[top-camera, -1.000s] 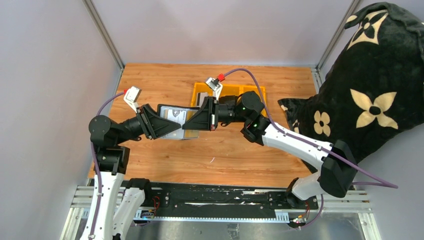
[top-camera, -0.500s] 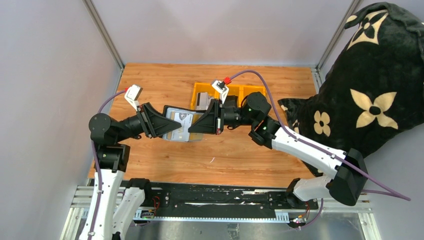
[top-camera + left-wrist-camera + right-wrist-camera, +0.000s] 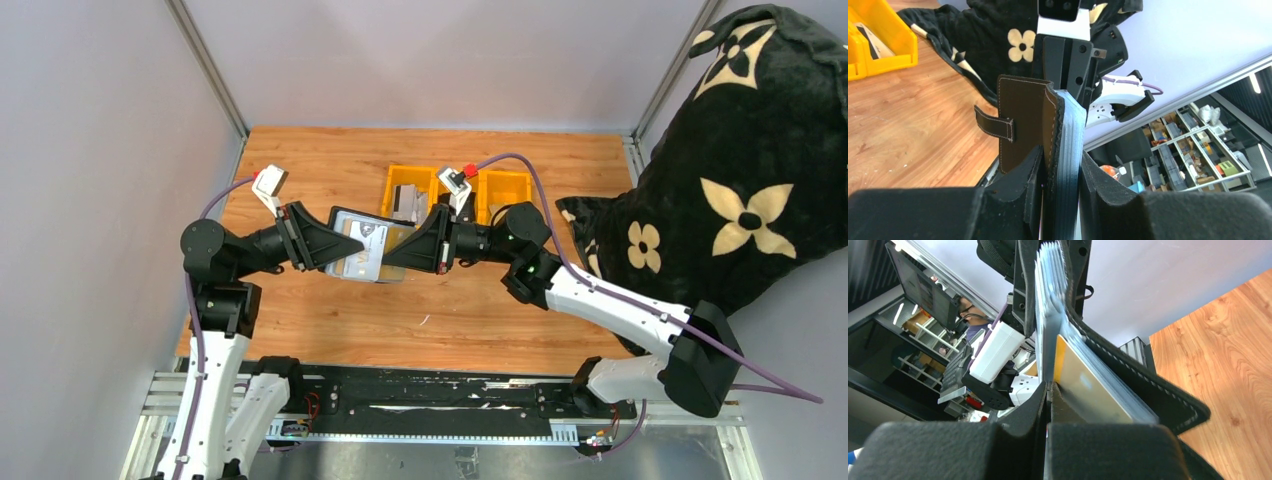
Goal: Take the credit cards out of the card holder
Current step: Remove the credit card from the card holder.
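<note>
Overhead, your two arms meet above the table (image 3: 470, 310), holding the black holder (image 3: 1023, 120) in the air between them, near the yellow bins (image 3: 505, 188). Your left gripper (image 3: 1060, 154) pinches one end of the holder, a finger on each side of its stacked edge. Your right gripper (image 3: 1048, 386), fingers pressed together, clamps the edge of a pale card (image 3: 1045, 335) that stands in the holder's other end.
</note>
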### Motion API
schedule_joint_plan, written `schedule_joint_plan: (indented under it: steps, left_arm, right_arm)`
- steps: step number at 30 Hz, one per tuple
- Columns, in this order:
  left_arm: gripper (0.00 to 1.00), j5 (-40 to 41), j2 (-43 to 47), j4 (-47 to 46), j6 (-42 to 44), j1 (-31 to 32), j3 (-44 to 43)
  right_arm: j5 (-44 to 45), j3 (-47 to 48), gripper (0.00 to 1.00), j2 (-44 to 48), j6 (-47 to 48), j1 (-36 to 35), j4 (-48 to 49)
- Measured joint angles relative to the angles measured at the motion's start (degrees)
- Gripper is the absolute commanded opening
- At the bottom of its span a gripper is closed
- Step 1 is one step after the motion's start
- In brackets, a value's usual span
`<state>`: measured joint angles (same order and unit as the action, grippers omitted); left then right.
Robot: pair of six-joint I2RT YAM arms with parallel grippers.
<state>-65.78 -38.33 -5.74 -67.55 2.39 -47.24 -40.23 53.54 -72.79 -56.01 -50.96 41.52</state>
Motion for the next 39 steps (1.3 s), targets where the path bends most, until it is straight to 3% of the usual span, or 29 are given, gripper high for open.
schedule_joint_plan:
  steps: [2,3,9,17,21,24,27,30,33,39]
  left_arm:
    - [0.19,0.04,-0.02,-0.07,-0.11,-0.02,-0.07]
    - [0.19,0.07,-0.02,-0.13,-0.13,-0.02,-0.15]
    - [0.18,0.28,0.24,-0.22,-0.02,-0.02,-0.39]
    - [0.17,0.44,0.48,-0.22,0.04,-0.07,-0.42]
    - [0.21,1.09,0.76,-0.24,0.07,-0.26,-0.42]
    - [0.47,1.92,1.09,-0.28,0.15,-0.57,-0.42]
    - [0.58,1.84,1.6,-0.63,-0.09,-0.52,-0.35]
    - [0.7,1.95,2.38,-0.61,-0.15,-0.5,0.15]
    - [0.71,1.68,3.15,-1.11,-0.52,-0.33,1.27]
    - [0.62,1.64,3.5,-1.46,-1.22,-0.33,3.67]
  right_arm:
    - [0.63,-1.62,0.03,0.28,-0.83,0.02,2.01]
    - [0.81,-2.03,0.13,0.28,-1.16,0.02,2.4]
    - [0.66,-1.51,0.37,-0.15,-2.91,0.02,4.07]
    - [-0.5,1.6,0.41,-1.9,-4.11,0.02,6.32]
    - [-1.25,3.54,0.29,-3.34,-4.2,0.04,5.33]
    - [-1.92,5.18,0.15,-4.83,-4.35,0.48,4.07]
    - [-2.29,6.45,0.01,-6.73,-4.55,0.37,3.89]
    - [-3.06,7.93,0.0,-8.5,-5.11,0.15,3.91]
    - [-3.17,8.66,0.0,-8.92,-5.11,-0.07,3.87]
    - [-3.13,8.98,0.0,-9.62,-5.14,-0.2,3.89]
